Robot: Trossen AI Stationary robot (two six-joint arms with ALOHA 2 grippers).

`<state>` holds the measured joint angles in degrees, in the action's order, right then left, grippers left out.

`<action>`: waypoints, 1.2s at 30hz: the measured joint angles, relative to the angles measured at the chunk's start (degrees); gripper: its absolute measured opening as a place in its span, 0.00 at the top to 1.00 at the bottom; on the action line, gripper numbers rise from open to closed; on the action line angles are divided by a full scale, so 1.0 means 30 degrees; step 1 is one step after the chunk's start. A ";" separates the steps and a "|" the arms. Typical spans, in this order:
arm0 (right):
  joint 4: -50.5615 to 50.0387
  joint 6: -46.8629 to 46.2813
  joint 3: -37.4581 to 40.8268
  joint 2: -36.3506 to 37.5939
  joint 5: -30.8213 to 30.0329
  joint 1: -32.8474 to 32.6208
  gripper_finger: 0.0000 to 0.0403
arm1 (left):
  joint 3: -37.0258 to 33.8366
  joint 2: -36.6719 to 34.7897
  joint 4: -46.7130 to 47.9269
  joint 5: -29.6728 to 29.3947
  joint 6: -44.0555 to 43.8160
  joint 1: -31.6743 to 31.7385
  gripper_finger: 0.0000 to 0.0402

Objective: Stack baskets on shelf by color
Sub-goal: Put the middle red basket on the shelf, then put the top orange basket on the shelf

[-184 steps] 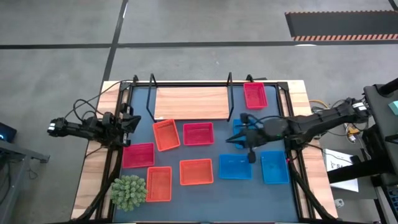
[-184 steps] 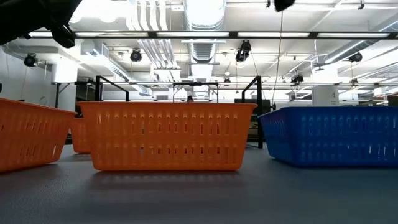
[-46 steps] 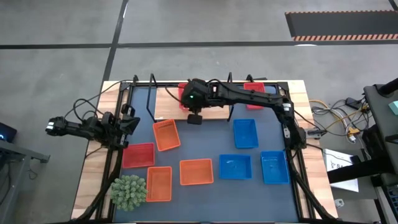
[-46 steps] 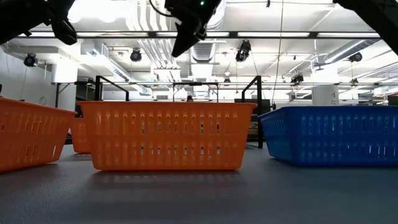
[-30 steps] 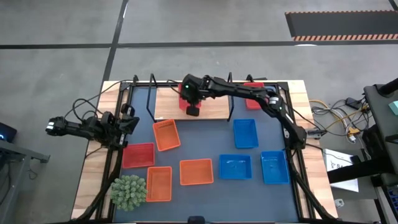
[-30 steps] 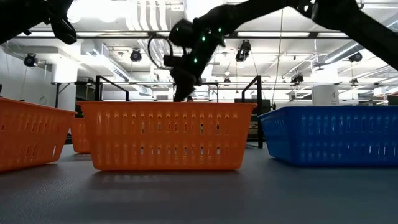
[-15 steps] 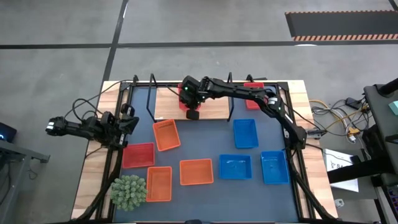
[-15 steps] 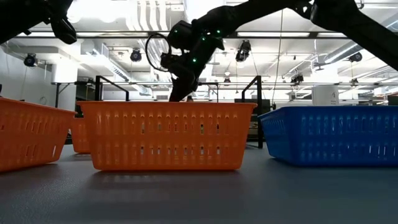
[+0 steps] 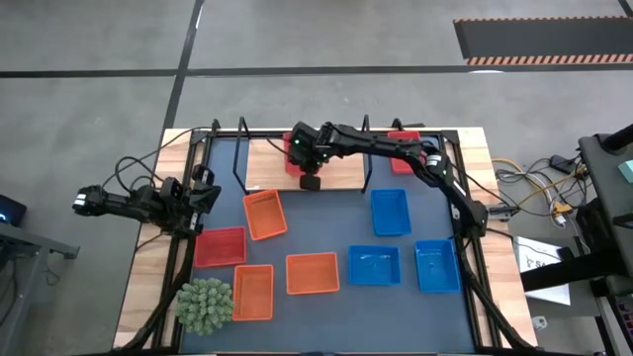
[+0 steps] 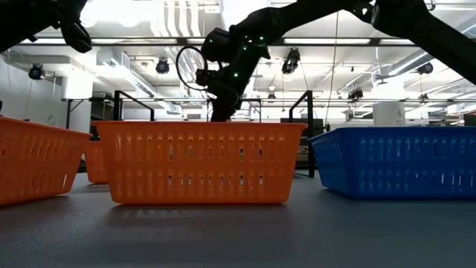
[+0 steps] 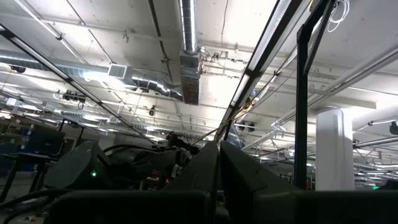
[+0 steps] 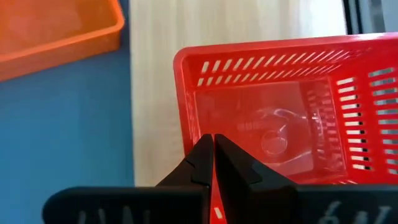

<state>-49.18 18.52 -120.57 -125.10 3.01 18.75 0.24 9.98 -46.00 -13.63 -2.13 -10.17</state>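
My right gripper [image 12: 211, 146] is stretched out over the shelf [image 9: 336, 163] and is shut, empty, over a red basket [image 12: 280, 118] that lies over the left half of the light wooden board [image 12: 155, 93]. In the high view this red basket [image 9: 294, 154] shows beside the gripper [image 9: 303, 170]. A second red basket [image 9: 403, 150] sits at the shelf's right end. My left gripper [image 11: 217, 149] waits at the table's left edge [image 9: 203, 198], shut and pointing up at the ceiling. Other orange, red and blue baskets rest flat on the dark-blue mat. My right gripper is beside the red basket's short wall [image 12: 200, 127] at its rim, with nothing between the two fingertips. A strip of red shows between the fingers farther back. The fingers come slanting down from the table's right side. The basket lies level over the board; whether its bottom touches the wood I cannot tell.
On the mat lie orange baskets [image 9: 263, 214] [image 9: 312, 273] [image 9: 253, 292], a red one [image 9: 220, 246] and blue ones [image 9: 390, 211] [image 9: 374, 265] [image 9: 436, 265]. A green spiky plant ball [image 9: 204, 305] sits at the near left corner. Black upright wire loops [image 9: 367, 148] stand along the shelf.
My right gripper has moved from over the blue baskets to the shelf board, away from the table's near edge, and its wrist has turned. It is shut without holding the red basket, which now lies on the board's left half.
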 joint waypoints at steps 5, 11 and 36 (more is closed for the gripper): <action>-0.0057 -0.0160 0.0000 0.0000 0.0035 -0.0389 0.98 | -0.0005 0.0000 0.0000 0.0000 0.0000 0.0006 1.00; -0.0004 -0.0189 0.0000 0.0000 0.0052 -0.0827 0.98 | -0.0005 0.0000 0.0000 0.0000 -0.0007 0.0002 1.00; 0.4169 -0.0975 0.8214 0.8787 -0.0578 -0.4774 0.98 | 0.0101 0.0945 -0.0142 0.0534 -0.0253 -0.0001 1.00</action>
<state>-36.67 15.60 -95.93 -98.74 1.27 4.43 0.55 12.81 -46.42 -12.03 -2.89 -10.17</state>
